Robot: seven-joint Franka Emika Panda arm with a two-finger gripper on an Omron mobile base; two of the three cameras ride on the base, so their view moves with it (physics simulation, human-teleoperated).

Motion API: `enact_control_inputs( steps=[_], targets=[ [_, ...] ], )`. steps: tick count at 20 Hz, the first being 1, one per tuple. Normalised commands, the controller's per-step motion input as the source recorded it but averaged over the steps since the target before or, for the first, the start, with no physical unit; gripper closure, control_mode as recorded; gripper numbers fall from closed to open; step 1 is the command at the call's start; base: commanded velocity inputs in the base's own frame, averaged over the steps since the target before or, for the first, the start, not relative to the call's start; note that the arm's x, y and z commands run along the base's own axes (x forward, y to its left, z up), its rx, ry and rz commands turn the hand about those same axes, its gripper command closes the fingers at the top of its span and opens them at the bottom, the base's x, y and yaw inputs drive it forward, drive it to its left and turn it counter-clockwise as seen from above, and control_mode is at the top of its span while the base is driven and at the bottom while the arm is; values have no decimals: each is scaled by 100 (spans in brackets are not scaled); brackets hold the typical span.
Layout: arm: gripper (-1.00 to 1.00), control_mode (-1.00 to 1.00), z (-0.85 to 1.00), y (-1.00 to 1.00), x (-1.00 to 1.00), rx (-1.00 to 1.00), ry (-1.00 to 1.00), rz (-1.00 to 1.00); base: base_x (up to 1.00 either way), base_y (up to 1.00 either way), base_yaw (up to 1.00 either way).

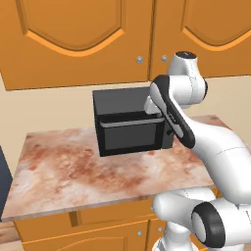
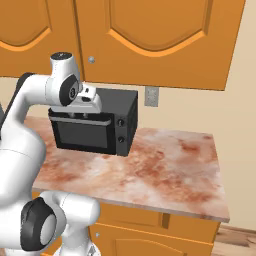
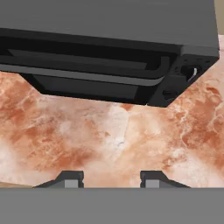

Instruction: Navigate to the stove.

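1. Gripper [image 3: 111, 177] hangs over the marbled counter [image 1: 73, 171], fingertips [image 3: 70, 178] apart, nothing between them.
2. Black toaster oven [image 2: 95, 127] sits far on the counter, just beyond the gripper; two knobs on its right side.
3. Orange wall cabinets [image 1: 73, 34] above, wall outlet [image 2: 151, 96] right of the oven.
4. Stove: can't tell where it is.
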Motion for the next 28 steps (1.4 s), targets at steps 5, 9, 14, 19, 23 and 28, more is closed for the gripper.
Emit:
enact_control_inputs(
  steps=[5,9,14,19,23,28],
  targets=[
    [-100,-100,0,2,-47,0,-5,0,0,0,0],
    [-100,-100,0,25,-76,-4,-14,7,0,0,0],
    [-100,100,0,0,0,0,0,0,-96,23,4],
    [-100,100,0,0,0,0,0,0,-79,0,-59],
    [-100,100,0,0,0,0,0,0,-30,4,-91],
    [-100,100,0,0,0,0,0,0,-15,9,-100]
  ],
)
